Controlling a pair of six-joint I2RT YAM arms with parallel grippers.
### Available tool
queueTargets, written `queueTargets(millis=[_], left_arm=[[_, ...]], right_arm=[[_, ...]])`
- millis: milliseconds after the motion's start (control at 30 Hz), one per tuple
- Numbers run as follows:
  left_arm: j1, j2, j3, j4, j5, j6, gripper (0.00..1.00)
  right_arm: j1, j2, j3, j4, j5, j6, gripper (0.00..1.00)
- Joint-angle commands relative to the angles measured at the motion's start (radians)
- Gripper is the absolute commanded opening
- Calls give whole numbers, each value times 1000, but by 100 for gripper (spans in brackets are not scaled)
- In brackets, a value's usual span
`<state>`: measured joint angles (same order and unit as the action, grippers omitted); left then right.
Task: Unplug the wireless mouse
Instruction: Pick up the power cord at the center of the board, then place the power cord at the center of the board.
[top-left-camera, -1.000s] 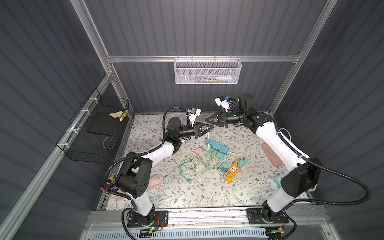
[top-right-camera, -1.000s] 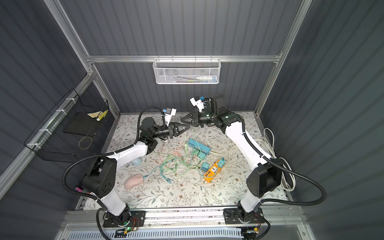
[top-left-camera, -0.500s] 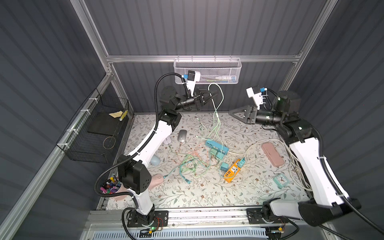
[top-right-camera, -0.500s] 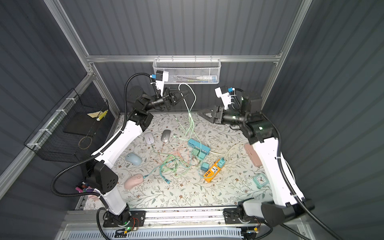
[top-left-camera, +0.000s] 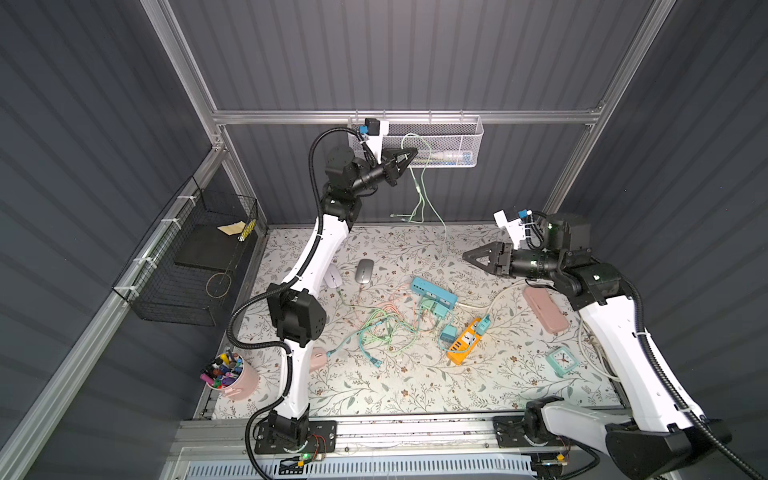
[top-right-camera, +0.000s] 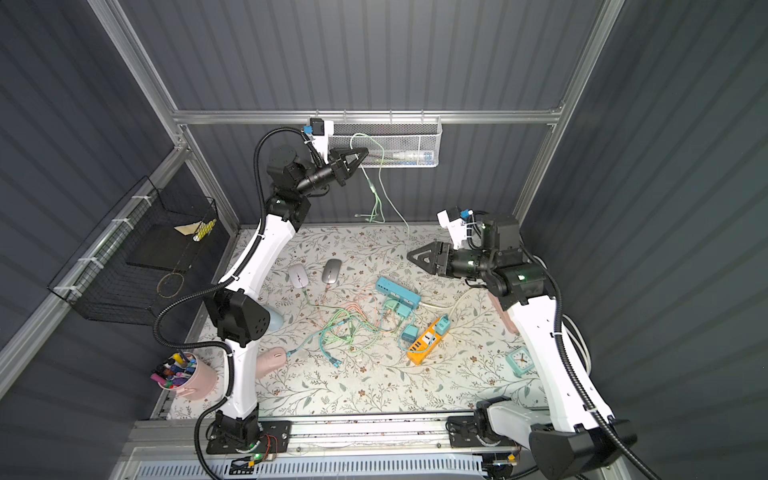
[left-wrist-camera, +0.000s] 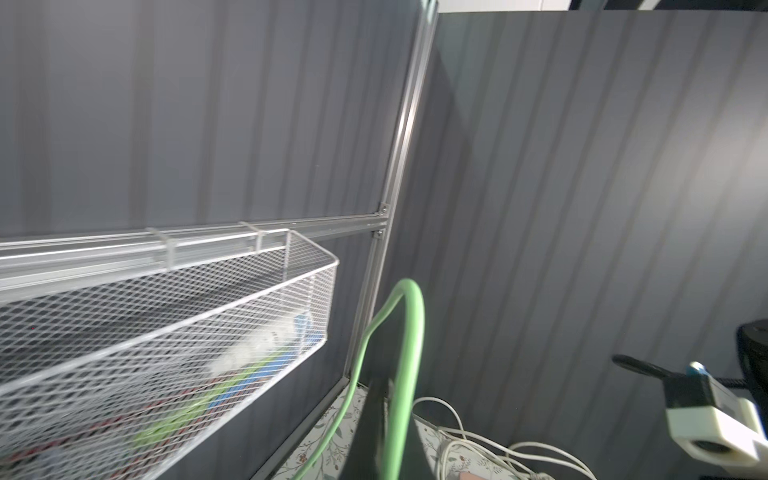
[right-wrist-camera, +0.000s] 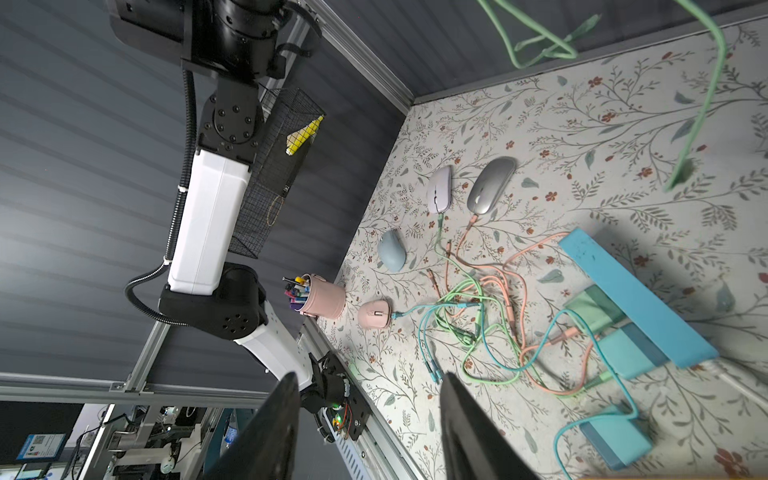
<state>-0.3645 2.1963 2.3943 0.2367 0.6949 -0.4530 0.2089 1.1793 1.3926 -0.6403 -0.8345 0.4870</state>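
Left hand (top-left-camera: 412, 151) pinches green cable (top-left-camera: 416, 188), looping up above the fingers before hanging down.

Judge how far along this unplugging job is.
Done: the blue mouse lies unplugged. In hand: the left gripper, shut on the green cable, holds it by the mesh basket; the right gripper hangs open. Left: probably stowing that cable; silver mouse and pink mouse remain plugged.

No wording was legible: a blue placard (right-wrist-camera: 40, 451) outside the cell and the clock (top-left-camera: 562, 361) dial were too small.
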Motion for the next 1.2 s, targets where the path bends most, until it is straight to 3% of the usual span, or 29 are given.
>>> queueTargets(millis=[0,167,567,767,867,967,1000,1067,1167], left_arm=[[6,45,46,104,-12,-74,0],[1,167,70,164,24,-168,0],[-80,381,107,253,34,-264,0],[-89,413,53,259,0,-273,1],[-89,427,36,235,-9,-270,20],[-90,435,22,271,32,-300,27],[-89,425,4,287,43,-308,34],[-89,377,-71,319,55,-311,70],[-85,257,-235,331,54,-263,75]], right_arm=[[-8,-26,-10,-12,6,-30,55],[-13,-29,-22,-25,14,-46,55],[-38,-53,-90,-44,29,-66,55],[-52,-53,-111,-44,26,-65,55],[-52,-83,-126,-37,23,-62,55],[-54,-83,-138,-32,21,-61,55],[-55,-83,-142,-28,21,-59,55],[-55,-81,-148,-22,21,-58,55],[-57,-79,-154,-12,23,-58,55]])
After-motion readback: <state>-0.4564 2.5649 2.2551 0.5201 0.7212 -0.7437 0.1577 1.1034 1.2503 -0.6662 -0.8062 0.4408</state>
